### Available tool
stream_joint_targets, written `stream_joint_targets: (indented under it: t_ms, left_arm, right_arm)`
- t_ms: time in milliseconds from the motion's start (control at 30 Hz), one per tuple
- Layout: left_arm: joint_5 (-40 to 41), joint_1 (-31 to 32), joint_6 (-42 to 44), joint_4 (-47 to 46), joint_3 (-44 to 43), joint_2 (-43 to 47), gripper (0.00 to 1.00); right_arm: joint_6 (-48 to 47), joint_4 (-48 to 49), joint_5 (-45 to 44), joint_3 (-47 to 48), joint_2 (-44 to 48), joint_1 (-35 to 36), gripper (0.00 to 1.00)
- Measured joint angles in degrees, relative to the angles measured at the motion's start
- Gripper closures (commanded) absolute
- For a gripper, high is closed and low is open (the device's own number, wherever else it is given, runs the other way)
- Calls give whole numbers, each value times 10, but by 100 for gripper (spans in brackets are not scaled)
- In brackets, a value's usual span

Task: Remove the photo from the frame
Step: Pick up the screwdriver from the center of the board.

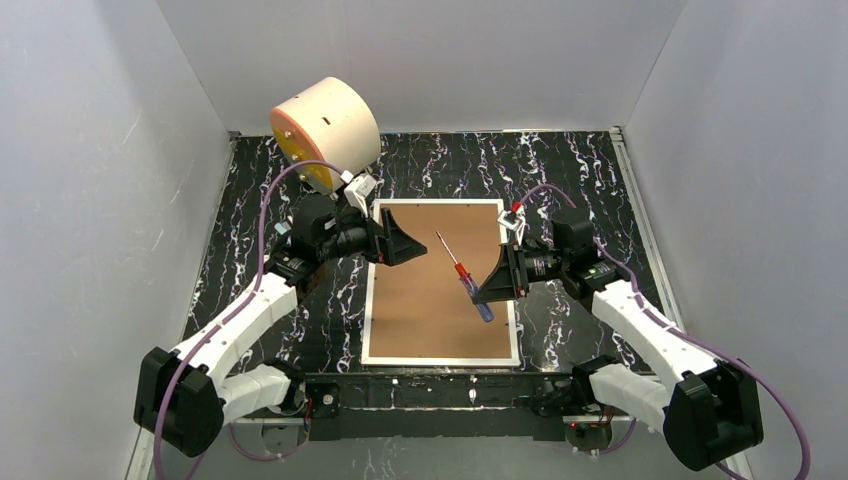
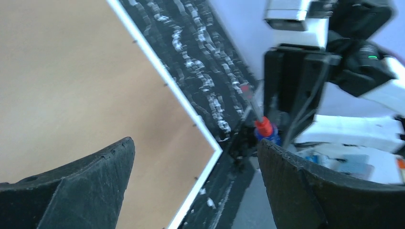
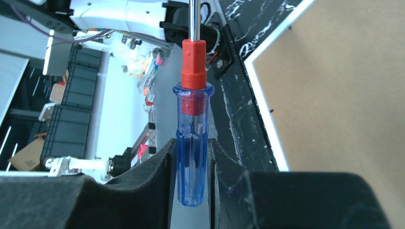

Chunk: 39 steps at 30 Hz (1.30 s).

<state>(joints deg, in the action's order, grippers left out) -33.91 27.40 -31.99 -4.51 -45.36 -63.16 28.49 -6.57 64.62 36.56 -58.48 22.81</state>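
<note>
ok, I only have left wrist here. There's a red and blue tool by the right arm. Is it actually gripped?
Observer: Yes. The right wrist view shows the right gripper shut on the screwdriver, low on its clear blue handle.
Operator: Where's the tip?
Observer: From the top camera, the shaft points out over the brown back panel of the frame, towards the left arm. I can't tell whether it touches.
Operator: Anything else on the table?
Observer: A cream cylinder with an orange face, at the far left corner, beyond the open left gripper.
</note>
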Motion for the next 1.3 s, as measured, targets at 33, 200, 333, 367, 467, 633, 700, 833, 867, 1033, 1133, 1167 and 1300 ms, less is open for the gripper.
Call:
stream_joint_targets:
  t_ms: [33,200,333,367,467,633,700,833,867,1033,1133,1167,1300]
  left_arm:
    - [-24,-3,-14,-31,8,-1,2]
    - [-106,-9,-84,-190,42,-22,2]
    - [-149,-9,-122,-282,48,-47,2]
    - [-158,-9,-135,-310,48,-53,2]
    - [-180,-9,-162,-366,47,-61,4]
    - [-221,-9,-193,-422,47,-62,19]
    - [-235,-9,-198,-431,47,-61,29]
    - [-254,-5,-203,-437,47,-60,47]
    - [-258,-4,-204,-437,47,-60,51]
    - [-272,1,-205,-438,47,-60,69]
    - [-278,1,-205,-439,47,-60,61]
    - [-280,1,-205,-439,47,-60,52]
    - [-287,2,-208,-439,47,-57,45]
  right_arm:
    - [10,11,10,0,-2,1,99]
    - [79,101,45,-12,-9,12,99]
    - [133,159,57,-30,-22,34,99]
    - [144,171,59,-31,-28,37,99]
    - [180,212,63,-38,-40,53,99]
    - [226,272,68,-42,-51,56,99]
    - [247,304,71,-46,-57,56,99]
    - [276,349,78,-51,-66,57,99]
    - [283,361,79,-53,-68,58,99]
    - [313,418,93,-64,-76,58,99]
    - [325,440,94,-68,-76,58,99]
    - [328,445,94,-70,-76,58,99]
    - [349,473,79,-86,-76,58,99]
